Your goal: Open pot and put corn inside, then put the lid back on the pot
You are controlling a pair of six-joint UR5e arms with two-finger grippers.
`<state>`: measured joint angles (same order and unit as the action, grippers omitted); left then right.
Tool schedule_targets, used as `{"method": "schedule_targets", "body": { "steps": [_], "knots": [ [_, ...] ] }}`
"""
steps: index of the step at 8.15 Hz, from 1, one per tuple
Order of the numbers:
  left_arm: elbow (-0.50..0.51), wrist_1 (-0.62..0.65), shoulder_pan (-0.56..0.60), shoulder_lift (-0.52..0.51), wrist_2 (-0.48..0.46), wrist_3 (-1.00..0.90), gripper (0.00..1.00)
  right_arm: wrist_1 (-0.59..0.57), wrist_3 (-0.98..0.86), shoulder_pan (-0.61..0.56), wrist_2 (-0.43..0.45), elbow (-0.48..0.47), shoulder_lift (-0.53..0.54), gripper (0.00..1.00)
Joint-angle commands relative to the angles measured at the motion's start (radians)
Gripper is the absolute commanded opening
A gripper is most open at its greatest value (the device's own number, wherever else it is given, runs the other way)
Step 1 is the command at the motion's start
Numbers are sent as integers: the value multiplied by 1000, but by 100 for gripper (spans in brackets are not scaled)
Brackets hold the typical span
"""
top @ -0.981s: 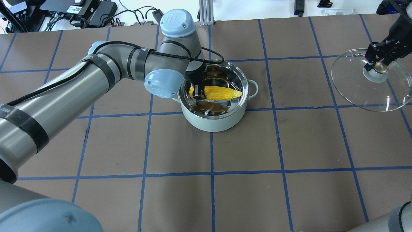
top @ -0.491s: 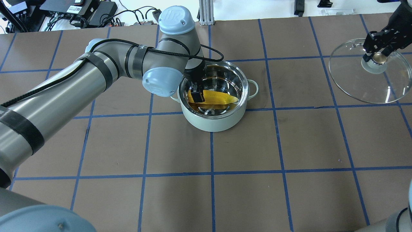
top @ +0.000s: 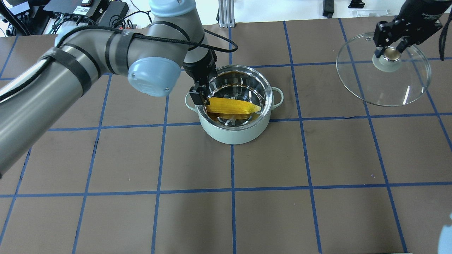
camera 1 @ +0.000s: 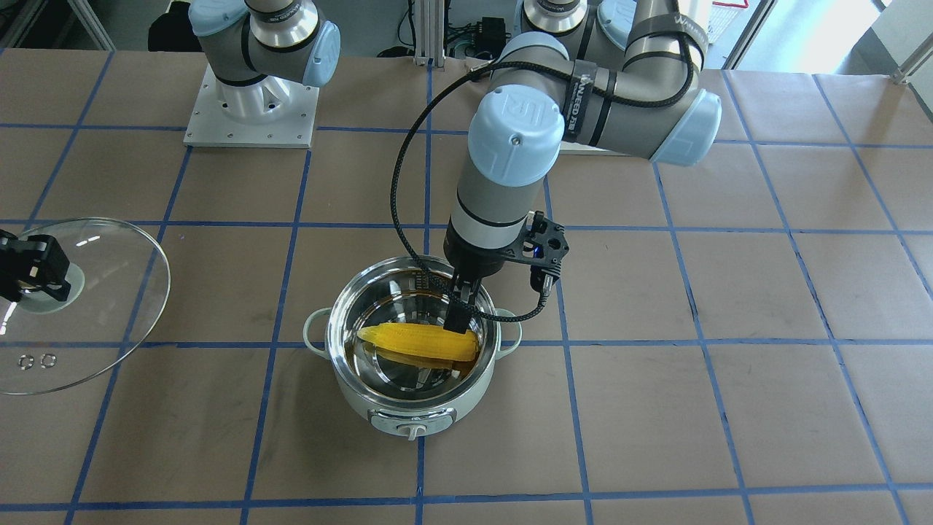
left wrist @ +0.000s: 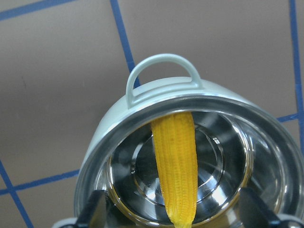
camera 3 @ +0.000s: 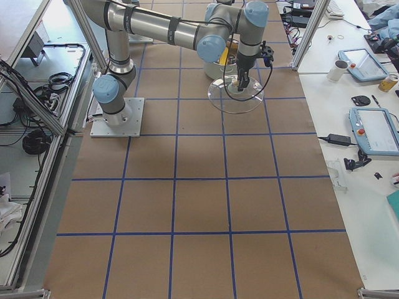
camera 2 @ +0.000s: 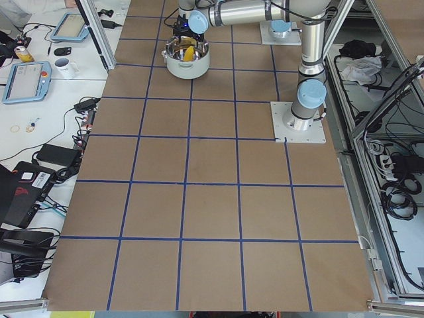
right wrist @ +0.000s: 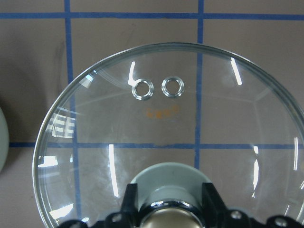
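The mint-white pot [top: 233, 135] stands open mid-table, its knob facing the operators' side [camera 1: 412, 432]. The yellow corn [top: 235, 105] lies across its steel bottom, as the front view [camera 1: 419, 344] and left wrist view [left wrist: 175, 166] show. My left gripper [top: 199, 97] is open just above the pot's left rim, over the corn's thick end; its fingers [left wrist: 95, 209] stand wide apart, clear of the corn. My right gripper [top: 388, 49] is shut on the knob of the glass lid [top: 385, 84] and holds it in the air at the far right, level. The lid's vent holes [right wrist: 156, 88] show.
Brown paper with blue tape lines covers the table [top: 268, 197]. Cables and electronics [top: 88, 10] lie beyond the far edge. The arm bases [camera 1: 251, 109] stand on the robot's side. The left arm's cable [camera 1: 408, 182] loops beside the pot.
The left gripper lowered the corn into the pot, let go of it and drew up and left. The right gripper carried the lid left and farther back.
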<state>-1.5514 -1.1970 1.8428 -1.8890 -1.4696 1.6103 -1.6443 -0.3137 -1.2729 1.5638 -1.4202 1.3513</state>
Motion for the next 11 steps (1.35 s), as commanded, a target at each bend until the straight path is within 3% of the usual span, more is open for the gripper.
{"method": "schedule_targets", "body": {
  "steps": [1, 3, 8, 9, 11],
  "knots": [
    [5, -53, -91, 86, -50, -339, 99, 3, 227, -156, -24, 3, 15, 12],
    [39, -102, -172, 123, -147, -670, 100, -29, 365, -249, -98, 4, 2, 11],
    [77, -245, -241, 233, -147, -1228, 100, -193, 622, -452, -108, 7, -89, 11],
    [77, -245, -241, 257, -149, -1474, 100, -218, 696, -494, -108, 7, -107, 11],
    [76, -242, -244, 246, -147, -1570, 100, -236, 795, -537, -110, 9, -149, 11]
  ]
}}
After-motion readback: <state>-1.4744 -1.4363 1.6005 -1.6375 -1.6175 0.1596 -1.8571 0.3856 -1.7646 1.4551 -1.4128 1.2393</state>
